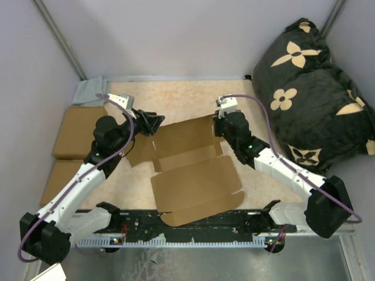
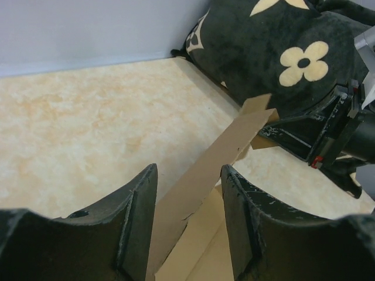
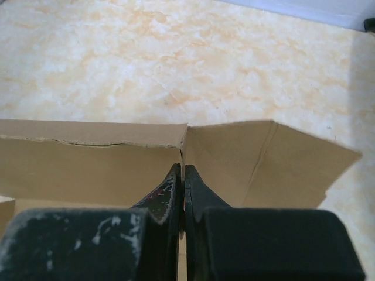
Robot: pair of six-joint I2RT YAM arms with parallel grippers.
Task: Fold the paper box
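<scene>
On the pale marbled table (image 1: 176,96), between the two arms, the paper box (image 1: 193,181) lies mostly flat. Its broad near panel reaches toward the arm bases, and its far strip is lifted up off the surface. At the far left corner of the blank, the left gripper (image 1: 151,124) has its fingers (image 2: 137,211) held apart. The raised cardboard strip runs below the open fingers, so nothing is clamped. At the far right corner, the right gripper (image 1: 220,124) has its fingers (image 3: 167,196) pressed almost together, pinching the upright cardboard wall where two sections meet at a slit. Two flat brown boxes (image 1: 76,132) sit along the left edge, with a grey cloth (image 1: 89,92) just beyond them. A black cushion with beige flowers (image 1: 310,88) fills the far right.
</scene>
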